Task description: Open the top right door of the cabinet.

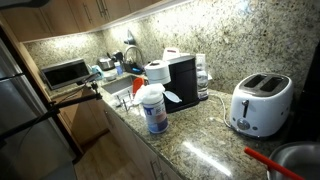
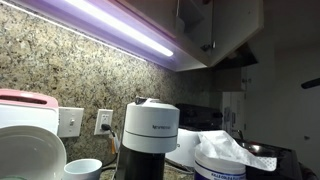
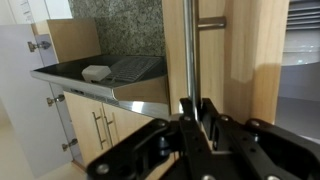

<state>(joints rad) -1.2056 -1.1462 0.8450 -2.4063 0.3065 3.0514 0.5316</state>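
- Closest to my wrist camera, the hand (image 3: 196, 106) fills the bottom of the view. Its black fingers are drawn in tight around the lower end of a slim silver handle (image 3: 191, 45), which I read as a firm grip on the bar.
- Behind the hand, the cabinet (image 3: 245, 70) takes up most of the wrist view. It is medium-brown wood with a flat front, and the handle stands upright on it. I cannot tell from here whether the door is ajar.
- Below and to one side in that view are lower doors (image 3: 85, 130) of the same wood, under a dark ledge.
- A speckled granite surface (image 1: 200, 135) runs the length of the room in an exterior view. It is glossy, with a bright glare patch near its front edge.
- Matching granite covers the backsplash (image 2: 60, 70), which is lit from above by a long light strip (image 2: 120, 28).
- A grey fridge (image 1: 15, 95) stands at the edge of an exterior view.
- A white toaster (image 1: 260, 103) sits on the surface, well apart from the other appliances.
- A black coffee machine (image 1: 183, 80) stands back against the wall. It also shows up close in an exterior view (image 2: 150, 130).
- A white wipe sticks out of a tub just beside the coffee machine.
- The wipes tub (image 1: 153, 112) stands in front of the coffee machine, near the front edge of the surface.
- A wall outlet (image 2: 104, 122) is set into the backsplash beside the coffee machine.
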